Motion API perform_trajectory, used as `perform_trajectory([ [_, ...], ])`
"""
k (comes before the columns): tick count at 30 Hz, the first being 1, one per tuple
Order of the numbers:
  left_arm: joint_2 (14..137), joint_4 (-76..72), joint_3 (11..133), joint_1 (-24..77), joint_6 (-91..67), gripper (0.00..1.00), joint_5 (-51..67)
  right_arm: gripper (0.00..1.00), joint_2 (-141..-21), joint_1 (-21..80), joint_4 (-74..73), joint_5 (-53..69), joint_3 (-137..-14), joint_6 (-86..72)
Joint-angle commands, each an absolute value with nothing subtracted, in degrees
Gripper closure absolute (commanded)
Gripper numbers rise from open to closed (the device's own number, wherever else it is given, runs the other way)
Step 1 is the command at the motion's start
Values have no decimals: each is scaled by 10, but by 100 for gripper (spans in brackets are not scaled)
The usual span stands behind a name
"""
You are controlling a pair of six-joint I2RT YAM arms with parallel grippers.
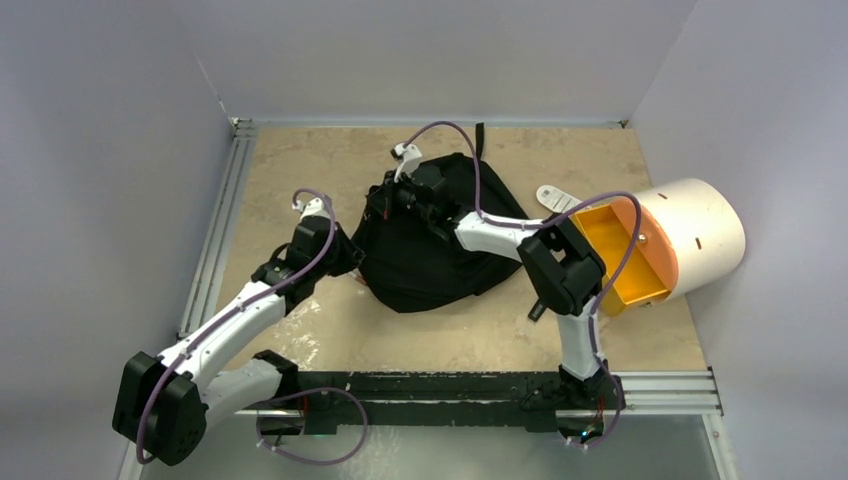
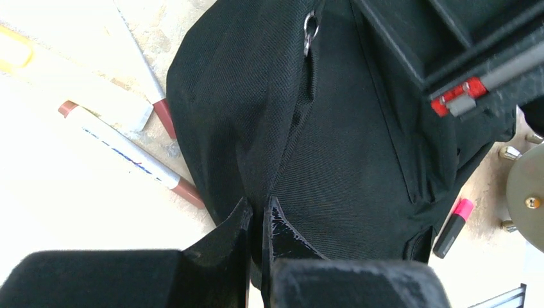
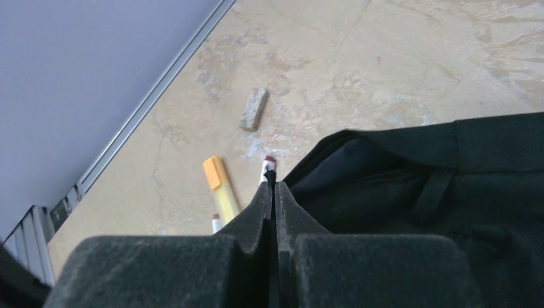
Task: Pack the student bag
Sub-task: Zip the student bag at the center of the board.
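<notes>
Black student bag (image 2: 346, 147) fabric pinched by left end effector (image 2: 260, 205); right end effector (image 3: 272, 183) clenched at rim; slip risked by thin pinch.

Left arm (image 1: 230, 330), right arm (image 1: 565, 275): white link shells between boxy black joint housings. Lilac cable (image 1: 441, 124) run along each; slack loop beside left base, 6 o'clock in top view. Small white bracket (image 1: 405, 153) on top of each wrist. Left claw (image 2: 256, 208): two black wedge fingers, glossy inner faces, matte blocky bodies. Right claw (image 3: 274, 186): same black wedges, grainy bodies. Red tab (image 2: 457, 96) on black frame, 2 o'clock in left wrist view.
</notes>
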State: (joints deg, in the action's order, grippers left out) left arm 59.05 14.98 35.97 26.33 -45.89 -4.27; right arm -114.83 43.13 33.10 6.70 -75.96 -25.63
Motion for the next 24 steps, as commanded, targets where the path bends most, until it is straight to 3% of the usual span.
perform_trajectory([
  [1,571,212,348,263,-452,100,-35,100,-1163,378,379,-12,-827,-247],
  [24,555,221,343,263,-457,100,-18,100,-1252,340,264,-124,-935,-231],
])
